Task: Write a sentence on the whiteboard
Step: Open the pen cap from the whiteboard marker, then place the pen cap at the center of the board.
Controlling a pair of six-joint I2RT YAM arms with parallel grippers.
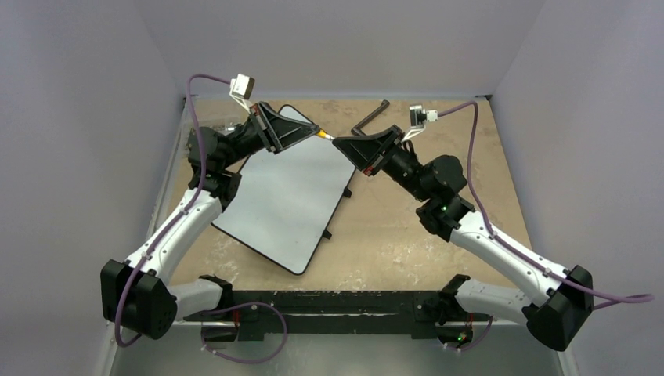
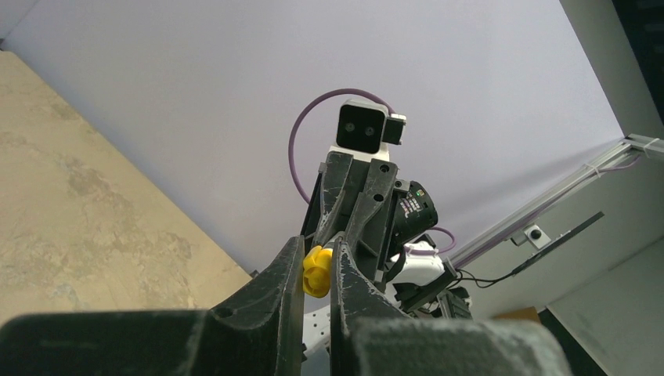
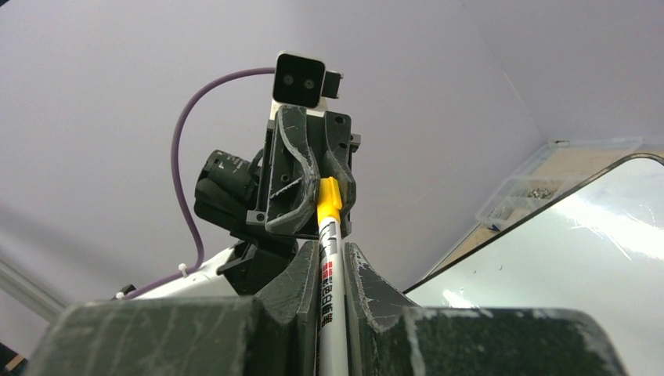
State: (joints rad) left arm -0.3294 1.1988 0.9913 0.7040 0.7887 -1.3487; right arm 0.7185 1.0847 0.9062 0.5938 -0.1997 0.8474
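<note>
Above the whiteboard's (image 1: 282, 196) far edge, right fingers (image 3: 301, 290) clamp the marker (image 3: 332, 313) and left fingers (image 2: 274, 298) pinch its yellow cap (image 2: 315, 270); an off-axis pull could break either grip and drop it.

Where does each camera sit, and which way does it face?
Top external: above and behind the bases, looking down on the whiteboard; both arms show, left gripper and right gripper close together.
Left wrist: on that arm, facing past its own fingers at the right gripper.
Right wrist: on that arm, facing along the marker in its own fingers at the left gripper.
Shared: both wrist views show the yellow cap.
</note>
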